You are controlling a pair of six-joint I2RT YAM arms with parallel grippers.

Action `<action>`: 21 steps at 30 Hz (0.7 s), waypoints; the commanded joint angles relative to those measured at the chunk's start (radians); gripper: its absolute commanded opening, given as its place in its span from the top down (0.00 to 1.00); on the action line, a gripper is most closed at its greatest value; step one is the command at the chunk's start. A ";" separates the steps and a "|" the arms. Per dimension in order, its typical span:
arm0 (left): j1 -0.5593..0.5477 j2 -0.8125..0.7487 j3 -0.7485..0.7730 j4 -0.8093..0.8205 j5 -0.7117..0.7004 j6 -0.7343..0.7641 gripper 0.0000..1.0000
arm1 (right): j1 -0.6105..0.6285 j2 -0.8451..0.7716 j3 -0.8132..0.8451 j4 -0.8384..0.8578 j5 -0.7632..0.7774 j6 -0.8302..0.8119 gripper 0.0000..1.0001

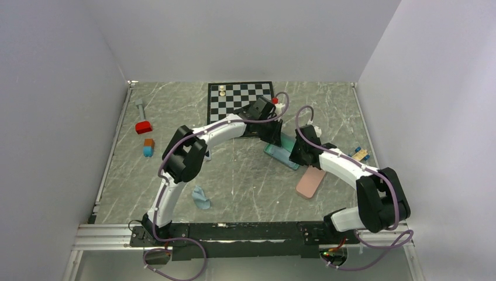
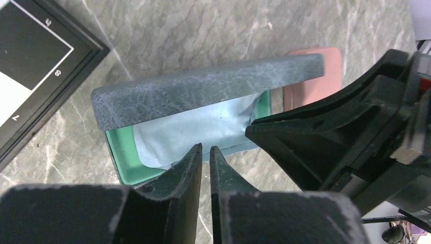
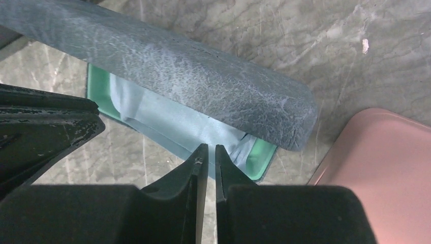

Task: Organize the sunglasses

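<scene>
Left gripper (image 2: 206,148), right gripper (image 3: 212,147) at case (image 2: 203,91) rim, fingers (image 2: 190,168) nearly shut, grasp unclear; you tuck cloth (image 2: 193,129) flat inside case.

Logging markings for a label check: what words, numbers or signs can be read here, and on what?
"7": white, on the black border of the chessboard.
Two more white marks on that border: turned, too unclear to read.
On the grey-blue case, the pink case and the cloth: no text visible.
</scene>
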 commanded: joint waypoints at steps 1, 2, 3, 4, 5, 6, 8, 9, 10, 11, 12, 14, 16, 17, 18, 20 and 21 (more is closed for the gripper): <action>-0.002 0.026 -0.023 0.029 0.021 -0.021 0.84 | -0.003 0.029 -0.017 0.040 -0.015 0.000 0.86; -0.002 0.033 -0.023 0.024 0.017 -0.021 0.85 | -0.003 0.039 -0.022 0.041 -0.024 -0.001 0.87; -0.002 0.040 -0.021 0.019 0.012 -0.020 0.86 | -0.003 0.046 -0.022 0.034 -0.017 -0.002 0.87; -0.002 0.045 -0.022 0.016 0.008 -0.021 0.86 | -0.003 0.051 -0.023 0.026 -0.007 -0.003 0.87; -0.002 0.052 -0.022 0.012 0.003 -0.020 0.87 | -0.003 0.056 -0.023 0.020 0.002 -0.005 0.87; -0.002 0.058 -0.024 0.008 -0.006 -0.021 0.87 | -0.003 0.059 -0.027 0.019 0.009 -0.007 0.87; -0.002 0.061 -0.029 0.001 -0.026 -0.020 0.88 | -0.003 0.066 -0.037 0.020 0.012 -0.011 0.87; -0.002 0.064 -0.031 0.000 -0.039 -0.020 0.89 | -0.003 0.069 -0.040 0.022 0.013 -0.014 0.87; -0.002 0.066 -0.035 -0.001 -0.060 -0.019 0.89 | -0.003 0.073 -0.043 0.021 0.018 -0.013 0.87; -0.003 0.064 -0.039 0.000 -0.083 -0.017 0.89 | -0.003 0.076 -0.045 0.022 0.022 -0.012 0.87; -0.002 0.065 -0.043 -0.001 -0.102 -0.020 0.89 | -0.003 0.079 -0.046 0.020 0.023 -0.012 0.87; -0.001 0.071 -0.035 -0.019 -0.137 -0.018 0.91 | -0.003 0.082 -0.042 0.011 0.027 -0.014 0.87; -0.002 0.079 -0.026 -0.035 -0.161 -0.020 0.92 | -0.003 0.078 -0.040 0.000 0.036 -0.015 0.86; -0.001 0.083 -0.023 -0.041 -0.174 -0.022 0.92 | -0.003 0.071 -0.037 -0.007 0.041 -0.019 0.85; -0.001 0.087 -0.021 -0.045 -0.185 -0.021 0.93 | -0.003 0.064 -0.036 -0.012 0.045 -0.020 0.84; 0.000 0.094 -0.021 -0.049 -0.216 -0.022 0.93 | -0.004 0.049 -0.033 -0.022 0.056 -0.029 0.83; 0.002 0.099 -0.017 -0.057 -0.227 -0.022 0.94 | -0.004 0.041 -0.031 -0.029 0.067 -0.032 0.82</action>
